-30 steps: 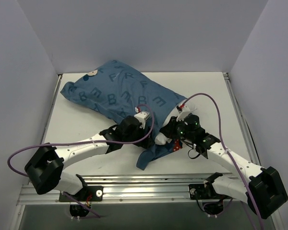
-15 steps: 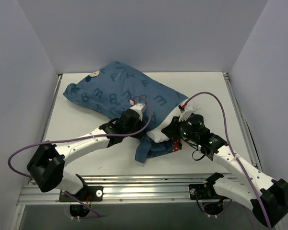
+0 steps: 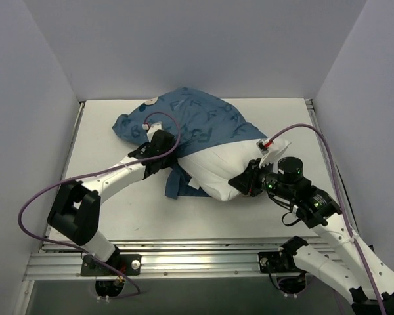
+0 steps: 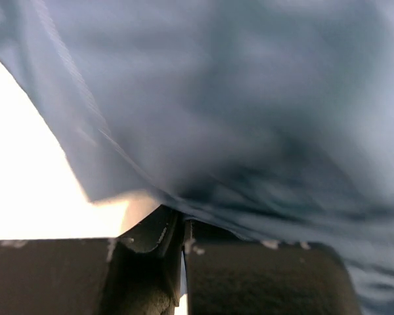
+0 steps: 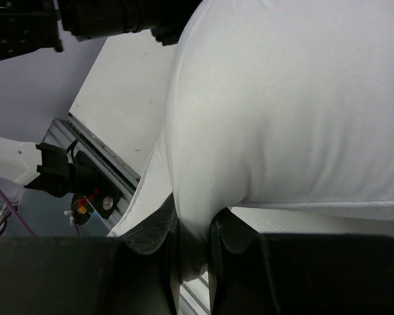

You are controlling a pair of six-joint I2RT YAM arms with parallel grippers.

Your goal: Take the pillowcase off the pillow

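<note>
The blue pillowcase [image 3: 190,118] is bunched at the back of the table, covering the far part of the white pillow [image 3: 220,167], whose near half lies bare. My left gripper [image 3: 159,141] is shut on the pillowcase's fabric [image 4: 236,131] at its left side; blue cloth fills the left wrist view and runs into the closed jaws. My right gripper [image 3: 244,182] is shut on the pillow's near right edge. In the right wrist view a fold of the white pillow [image 5: 282,111] is pinched between the black fingers [image 5: 151,243].
The white table [image 3: 105,190] is walled by white panels left, right and behind. An aluminium rail [image 3: 184,252] runs along the near edge. Purple cables [image 3: 52,190] loop off both arms. A loose flap of blue fabric [image 3: 174,184] hangs off the pillow's left side.
The left gripper has shut on the pillowcase and pulled it back and to the left. The right gripper has lifted the pillow, and much more white pillow now shows.
</note>
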